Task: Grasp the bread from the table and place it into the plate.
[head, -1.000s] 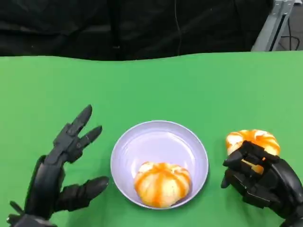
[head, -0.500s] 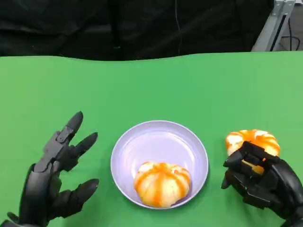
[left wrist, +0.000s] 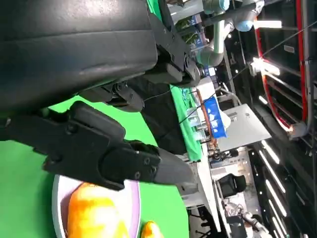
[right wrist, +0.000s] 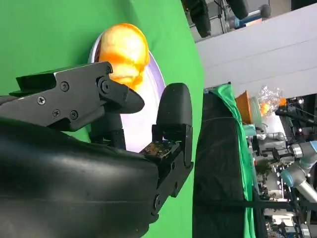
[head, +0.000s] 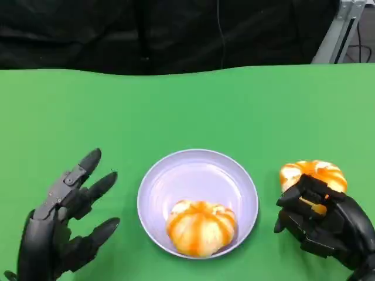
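The green surface (head: 193,99) lies bare across its whole far half, wide room for a hand to pass. In the near middle sits the lavender plate (head: 170,175); a bun (head: 201,227) fills its near part, while the far part of the bowl is free. The left hand (head: 61,225) hovers with fingers spread to the plate's left, a strip of bare green between them. At the right, the right hand (head: 319,222) blocks the second bun (head: 313,172) from the near side; its far side is unobstructed.
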Robot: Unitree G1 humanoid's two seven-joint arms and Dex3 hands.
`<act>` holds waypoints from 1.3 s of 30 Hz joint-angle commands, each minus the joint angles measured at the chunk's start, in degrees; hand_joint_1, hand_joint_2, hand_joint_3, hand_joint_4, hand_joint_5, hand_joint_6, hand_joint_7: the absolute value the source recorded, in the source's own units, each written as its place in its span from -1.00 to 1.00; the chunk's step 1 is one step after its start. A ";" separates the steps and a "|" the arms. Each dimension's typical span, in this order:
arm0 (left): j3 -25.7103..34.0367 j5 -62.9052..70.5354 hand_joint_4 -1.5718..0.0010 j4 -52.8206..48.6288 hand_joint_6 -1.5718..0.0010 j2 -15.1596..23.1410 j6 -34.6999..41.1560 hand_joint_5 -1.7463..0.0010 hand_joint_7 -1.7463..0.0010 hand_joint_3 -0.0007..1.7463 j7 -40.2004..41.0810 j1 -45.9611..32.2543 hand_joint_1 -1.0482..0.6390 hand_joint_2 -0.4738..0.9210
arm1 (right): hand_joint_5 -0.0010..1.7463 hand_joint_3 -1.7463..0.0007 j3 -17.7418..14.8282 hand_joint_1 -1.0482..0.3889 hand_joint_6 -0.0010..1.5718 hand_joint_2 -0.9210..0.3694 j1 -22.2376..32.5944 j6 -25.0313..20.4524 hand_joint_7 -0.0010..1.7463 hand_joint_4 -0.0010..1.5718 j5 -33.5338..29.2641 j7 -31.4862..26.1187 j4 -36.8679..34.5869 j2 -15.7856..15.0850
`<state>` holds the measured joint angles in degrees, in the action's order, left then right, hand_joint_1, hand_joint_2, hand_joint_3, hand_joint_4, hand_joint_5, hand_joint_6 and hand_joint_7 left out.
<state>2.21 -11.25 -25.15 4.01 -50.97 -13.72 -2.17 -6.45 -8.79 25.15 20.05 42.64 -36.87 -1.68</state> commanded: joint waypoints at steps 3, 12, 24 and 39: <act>2.08 -1.72 -0.21 -2.76 -0.13 -1.53 -1.07 0.90 0.90 -0.61 -0.83 1.53 0.14 1.00 | 0.95 0.28 -0.86 0.49 -0.30 -0.87 -0.38 1.07 0.44 -0.38 -0.20 -0.39 -0.46 -0.89; 3.94 3.31 -0.41 -2.52 -0.54 -2.68 0.56 0.77 0.82 -0.47 3.30 1.42 0.22 1.00 | 0.96 0.30 -0.80 0.50 -0.30 -0.89 -0.26 0.84 0.43 -0.40 0.11 -0.11 -0.25 -0.89; 4.28 3.12 0.00 0.12 -0.10 -3.88 3.94 -0.62 -0.36 -0.44 4.29 0.41 0.15 1.00 | 0.93 0.33 -0.95 0.48 -0.29 -0.89 0.14 0.40 0.42 -0.38 0.59 0.27 0.29 -1.09; 4.80 3.99 0.02 1.62 0.01 -4.03 4.79 -0.83 -0.56 -0.40 4.45 -0.30 0.14 1.00 | 0.92 0.35 -1.25 0.46 -0.28 -0.88 0.12 0.02 0.41 -0.38 0.88 0.26 0.42 -1.24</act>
<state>6.42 -7.21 -24.48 -0.58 -46.67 -10.13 -2.21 -6.65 -8.79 25.36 20.32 42.78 -36.70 -1.92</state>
